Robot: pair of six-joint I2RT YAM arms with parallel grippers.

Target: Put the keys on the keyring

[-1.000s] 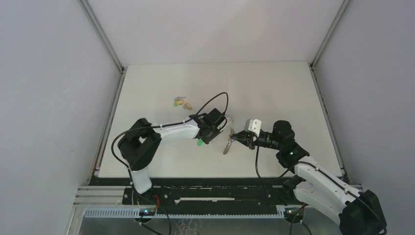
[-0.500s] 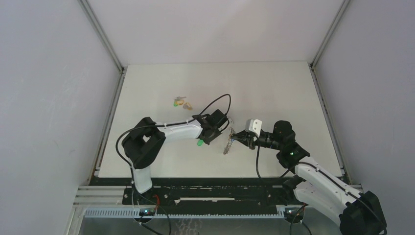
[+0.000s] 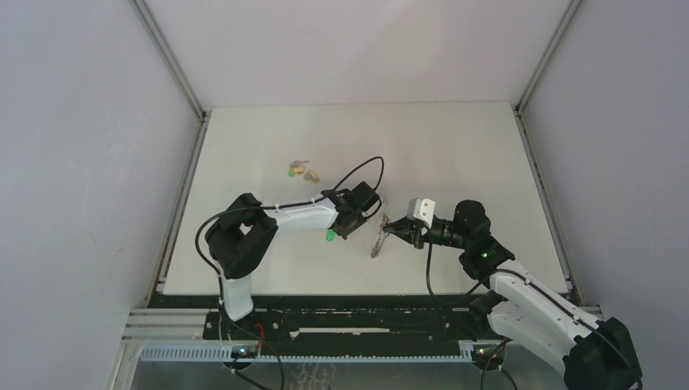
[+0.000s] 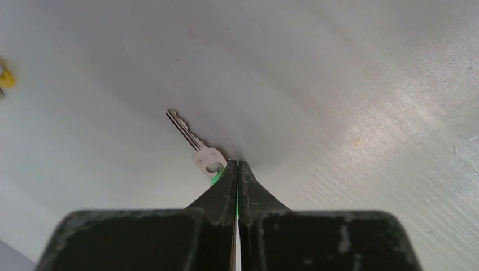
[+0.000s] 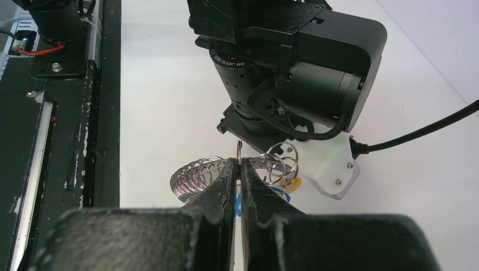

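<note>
Keyring (image 5: 195, 176) tight in right pincer (image 5: 240, 165), green-headed key (image 4: 199, 151) likewise in left pincer (image 4: 238, 166); motor label (image 5: 233, 63) prob. "DM-J4310-2EC".

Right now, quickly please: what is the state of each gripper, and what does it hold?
Left gripper: closed on the green key.
Right gripper: closed on the keyring.

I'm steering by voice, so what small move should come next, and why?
Probably ease the left end effector, shut on the green key, toward the keyring clamped by the right end effector: the top view shows a gap between them, so threading cannot start yet.
</note>
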